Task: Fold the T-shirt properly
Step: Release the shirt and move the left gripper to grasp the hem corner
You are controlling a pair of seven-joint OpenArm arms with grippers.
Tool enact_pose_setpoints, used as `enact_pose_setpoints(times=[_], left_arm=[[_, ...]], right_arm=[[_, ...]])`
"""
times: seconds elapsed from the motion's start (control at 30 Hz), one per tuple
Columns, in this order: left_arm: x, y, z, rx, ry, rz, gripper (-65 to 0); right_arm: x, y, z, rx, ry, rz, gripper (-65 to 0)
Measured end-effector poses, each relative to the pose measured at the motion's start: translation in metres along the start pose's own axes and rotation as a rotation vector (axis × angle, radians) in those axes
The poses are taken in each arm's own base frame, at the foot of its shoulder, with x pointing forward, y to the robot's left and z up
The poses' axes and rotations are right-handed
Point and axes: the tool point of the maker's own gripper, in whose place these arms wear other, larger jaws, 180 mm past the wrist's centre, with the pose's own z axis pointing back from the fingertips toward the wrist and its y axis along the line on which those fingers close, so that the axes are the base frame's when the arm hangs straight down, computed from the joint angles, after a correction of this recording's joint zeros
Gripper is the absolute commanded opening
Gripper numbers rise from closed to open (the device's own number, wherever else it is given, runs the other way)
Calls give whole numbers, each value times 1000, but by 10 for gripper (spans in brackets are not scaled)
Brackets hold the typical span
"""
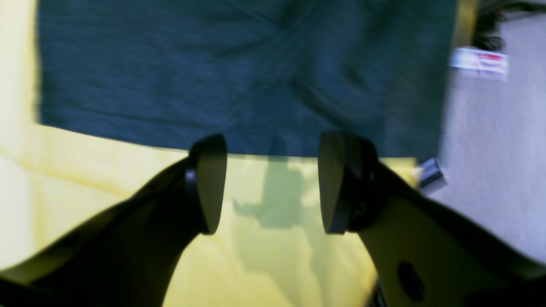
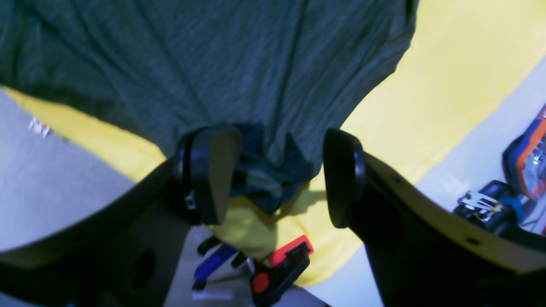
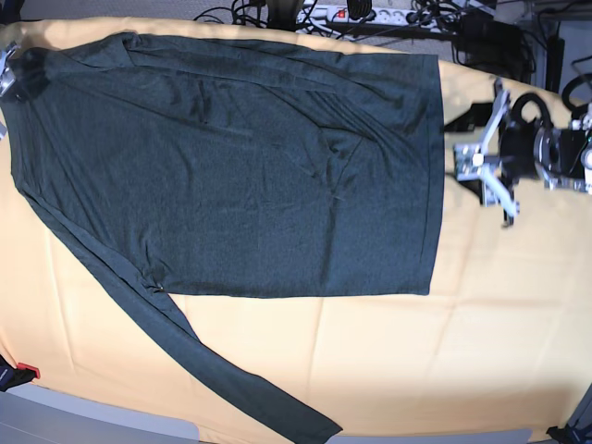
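The T-shirt (image 3: 240,176), dark charcoal-green, lies spread flat on the yellow-orange cloth (image 3: 416,361). One long sleeve (image 3: 222,375) trails diagonally toward the front edge. My left gripper (image 3: 490,159) hovers just off the shirt's straight hem at the right. In the left wrist view it (image 1: 273,183) stands open over the cloth, with the hem (image 1: 256,147) right ahead of the fingertips. My right gripper (image 2: 277,175) is open at the shirt's far left end, a bunched fold of the shirt (image 2: 266,175) lying well below its fingers. In the base view only a sliver of that gripper (image 3: 6,74) shows.
A red-and-black clamp (image 2: 281,264) and a blue-handled tool (image 2: 213,261) sit at the table edge below the right gripper. Orange and blue tools (image 2: 524,162) lie off to the side. Cables and a power strip (image 3: 361,13) run behind the table.
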Motion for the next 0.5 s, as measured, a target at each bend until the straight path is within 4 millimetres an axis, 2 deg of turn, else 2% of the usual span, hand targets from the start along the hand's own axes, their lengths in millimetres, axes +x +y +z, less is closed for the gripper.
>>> enact_pose_setpoints(times=[0.13,0.3,0.4,0.5], left_arm=[[2,64,-6,189,-52,116,-305],[12,140,0,331,-264,395,-306],[2,181,11,377,-408,612,-306],[-21,202,12,388,-512,816,-305]], right_arm=[[-5,-3,-2,-45,-6,-23,-286],[-4,-6,-1,-60,-7,-34,-286],[-4,-6,-1,-61,-7,-35,-286],[-4,-7,-1,-63,-8,-38,-286]])
